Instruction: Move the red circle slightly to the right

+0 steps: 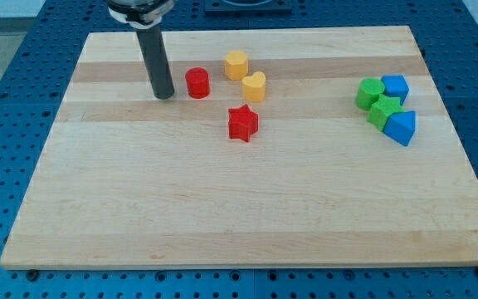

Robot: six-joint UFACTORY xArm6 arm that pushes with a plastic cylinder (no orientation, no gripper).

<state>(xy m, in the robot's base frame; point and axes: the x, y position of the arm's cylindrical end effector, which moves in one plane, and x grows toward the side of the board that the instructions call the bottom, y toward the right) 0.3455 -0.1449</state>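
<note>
Red circle (197, 83) sat near the board's top, left of the yellow blocks (246, 75). The rod's tip (163, 95) stood just beside its left — ready to push right. It had no claw, so nothing was held.

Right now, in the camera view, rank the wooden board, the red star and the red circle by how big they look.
1. Wooden board, by far the largest.
2. Red star.
3. Red circle, slightly smaller-looking, but it sits nearer the view's top, so that gap is unsure.
My tip is just to the view's left of the red circle.
</note>
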